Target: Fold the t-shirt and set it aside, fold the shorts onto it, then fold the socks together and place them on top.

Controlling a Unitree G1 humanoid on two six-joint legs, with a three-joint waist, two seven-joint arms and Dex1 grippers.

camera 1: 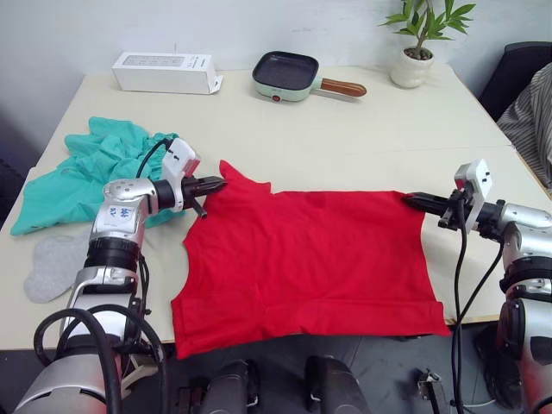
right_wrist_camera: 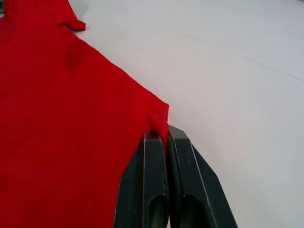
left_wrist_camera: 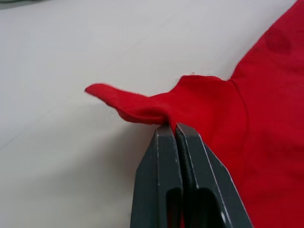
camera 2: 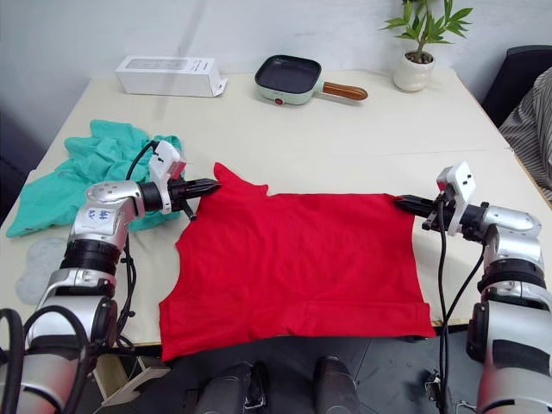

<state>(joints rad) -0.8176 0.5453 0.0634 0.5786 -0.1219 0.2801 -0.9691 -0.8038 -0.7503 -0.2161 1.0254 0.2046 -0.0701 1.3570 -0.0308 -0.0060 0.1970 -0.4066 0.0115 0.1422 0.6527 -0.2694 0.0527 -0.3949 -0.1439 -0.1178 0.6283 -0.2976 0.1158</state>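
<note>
Shirt [camera 1: 310, 259] lies spread at the table's [camera 1: 362, 147] near middle; your left claw [left_wrist_camera: 172, 129] and right claw [right_wrist_camera: 160, 134] each pinch a far corner. Shorts [camera 1: 86, 172] and socks [camera 1: 52, 263] sit left.

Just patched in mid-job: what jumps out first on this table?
The red t-shirt lies spread flat at the table's near edge, with the left claw and right claw each pinching a far corner. The teal shorts lie crumpled at the robot's left, with a grey sock nearer to the robot.
</note>
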